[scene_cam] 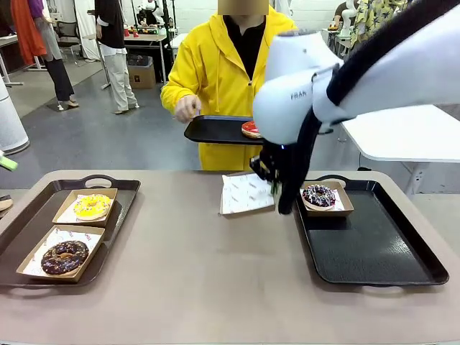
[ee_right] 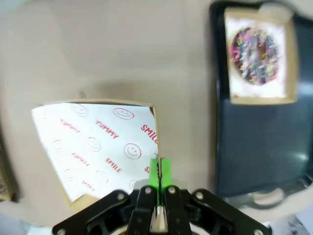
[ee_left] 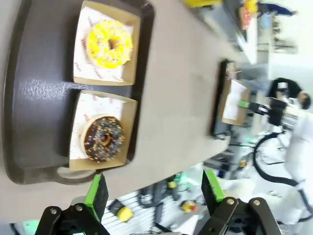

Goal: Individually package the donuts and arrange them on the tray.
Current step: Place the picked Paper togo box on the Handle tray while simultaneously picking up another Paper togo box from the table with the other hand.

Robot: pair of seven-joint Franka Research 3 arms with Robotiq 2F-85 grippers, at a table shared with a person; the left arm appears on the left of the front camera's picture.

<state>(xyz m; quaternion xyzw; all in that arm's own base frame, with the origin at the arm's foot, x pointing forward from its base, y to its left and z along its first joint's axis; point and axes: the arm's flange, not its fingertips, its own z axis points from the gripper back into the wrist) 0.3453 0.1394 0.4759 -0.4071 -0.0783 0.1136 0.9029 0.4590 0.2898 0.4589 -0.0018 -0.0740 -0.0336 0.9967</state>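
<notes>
On my left tray (scene_cam: 21, 215) the yellow donut (scene_cam: 92, 206) and chocolate donut (scene_cam: 65, 256) sit boxed; my left gripper (ee_left: 153, 193) hangs above them, jaws spread. At centre my right gripper (ee_right: 159, 171) pinches the edge of the empty lined box (scene_cam: 246, 194). The purple donut (scene_cam: 318, 195) is boxed on the right tray (scene_cam: 374, 251). Next, I judge, the red donut (scene_cam: 251, 129) on the person's tray (scene_cam: 212, 130) needs this box. My arm hides half of that donut.

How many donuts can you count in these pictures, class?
4: yellow donut and chocolate donut boxed on the left tray, purple donut boxed on the right tray, red donut on the person's tray.
</notes>
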